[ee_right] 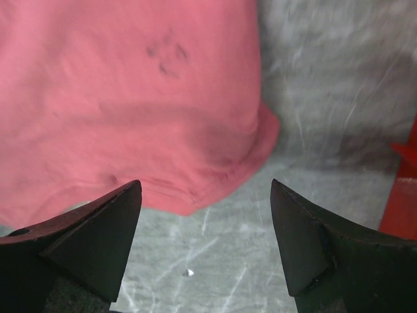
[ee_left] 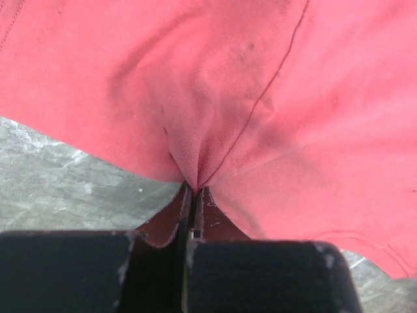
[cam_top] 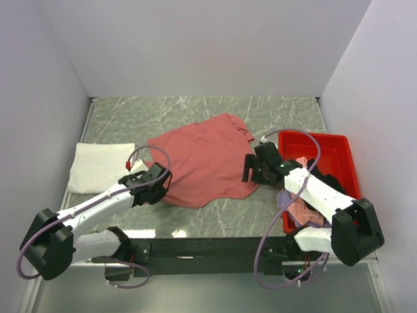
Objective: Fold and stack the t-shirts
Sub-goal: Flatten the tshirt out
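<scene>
**Surface** (cam_top: 195, 111): grey-green marble pattern, walled on three sides.

**Dusty red t-shirt** (cam_top: 205, 160): large, spread loosely at the middle of the surface, rumpled, not folded. One sleeve points toward the far right.

**White t-shirt** (cam_top: 99, 166): folded into a flat rectangle at the left side of the surface, apart from the red one.

**Tray** (cam_top: 339, 153): bright red plastic, at the right edge. It holds a heap of further t-shirts (cam_top: 301, 210) in pink, lavender and black, partly hidden behind the right arm.

**Left hand** (ee_left: 193, 190): clenched on the dusty red t-shirt at its near left edge. The cloth gathers into a pinched crease between the fingers.

**Right hand** (ee_right: 203, 189): released, jaws spread wide and holding nothing. It sits over the near right hem of the dusty red t-shirt, just beside the tray.
</scene>
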`<state>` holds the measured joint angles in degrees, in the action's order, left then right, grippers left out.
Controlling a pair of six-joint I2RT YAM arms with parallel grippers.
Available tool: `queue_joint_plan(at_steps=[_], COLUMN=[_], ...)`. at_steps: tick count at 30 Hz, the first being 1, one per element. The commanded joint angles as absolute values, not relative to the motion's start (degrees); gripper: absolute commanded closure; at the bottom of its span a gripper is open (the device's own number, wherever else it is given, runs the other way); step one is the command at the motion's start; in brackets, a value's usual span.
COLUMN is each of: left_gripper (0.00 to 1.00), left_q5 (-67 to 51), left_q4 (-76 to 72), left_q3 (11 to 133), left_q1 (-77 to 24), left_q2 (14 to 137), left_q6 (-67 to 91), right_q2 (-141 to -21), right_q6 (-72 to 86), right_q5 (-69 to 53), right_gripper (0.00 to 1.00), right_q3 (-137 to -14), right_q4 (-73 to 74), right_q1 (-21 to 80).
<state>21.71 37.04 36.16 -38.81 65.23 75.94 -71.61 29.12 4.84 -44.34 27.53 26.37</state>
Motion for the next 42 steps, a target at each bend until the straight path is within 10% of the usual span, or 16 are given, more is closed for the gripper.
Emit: queue_joint_plan(at_steps=[1,22,31,42], left_gripper=[0.99,0.99,0.99,0.99], left_q5=[22.68,21.97,23.73,38.66], left_q4=[37.53,35.77,35.68,45.87], left_q3=[35.95,34.1,35.5,59.19], left_q1=[-38.58,-38.58,-38.58,-38.5], left_q2=[63.81,62.32,60.82,60.56], left_q6=[74.27,74.53,73.3,68.56], right_q2=[-72.07,-82.09,-80.7,-65.32], right_q6=[30.58,32.7,30.59,27.42], right_q5=[2.99,4.13,4.22,9.92], right_gripper=[0.15,0.46,1.0,1.0], right_q3=[-41.85,-40.08,-42.44,-60.28], right_q4=[28.13,19.78,19.33,28.37], right_q1=[26.98,27.25,27.25,27.16])
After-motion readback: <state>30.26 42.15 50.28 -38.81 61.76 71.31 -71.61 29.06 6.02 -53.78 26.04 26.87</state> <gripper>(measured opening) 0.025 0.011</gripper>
